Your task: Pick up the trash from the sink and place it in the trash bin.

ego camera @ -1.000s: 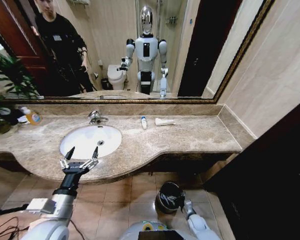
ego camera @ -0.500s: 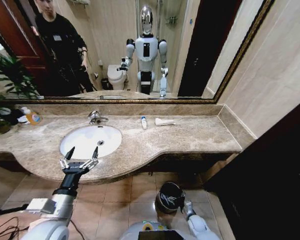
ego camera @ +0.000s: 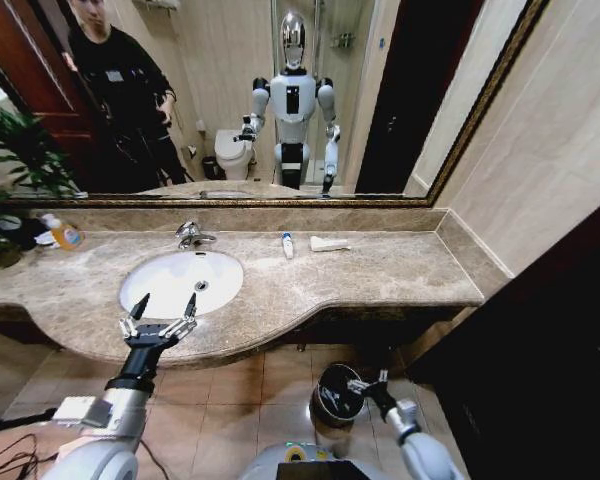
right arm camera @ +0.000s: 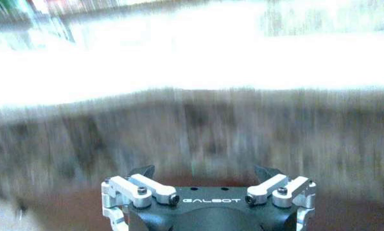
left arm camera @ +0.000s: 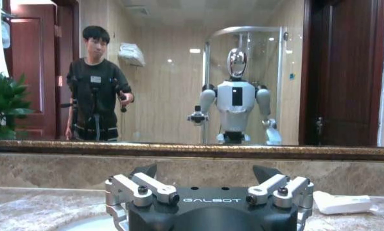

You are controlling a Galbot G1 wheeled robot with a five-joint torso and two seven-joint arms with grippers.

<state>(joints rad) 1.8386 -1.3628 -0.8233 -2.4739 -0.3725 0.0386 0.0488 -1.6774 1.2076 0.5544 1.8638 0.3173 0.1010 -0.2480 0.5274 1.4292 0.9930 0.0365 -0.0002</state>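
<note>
Left gripper (ego camera: 164, 305) fingers apart, empty, over counter edge just before sink (ego camera: 145, 285). Right gripper (ego camera: 368, 381) low, fingers apart, empty, just beside bin (ego camera: 332, 395) on floor. Tube (ego camera: 288, 244) and wrapper (ego camera: 329, 243) on countertop (ego camera: 380, 270) near mirror.

White oval sink (ego camera: 158, 290), set in beige marble counter (ego camera: 380, 272), basin bare, chrome faucet (ego camera: 191, 235) at its 12 o'clock. At sink's 2 o'clock, near back edge: small white tube (ego camera: 288, 245) and flat white packet (ego camera: 329, 243), lying flat, apart. Round black trash bin (ego camera: 334, 390) upright on floor, at sink's 5 o'clock.
</note>
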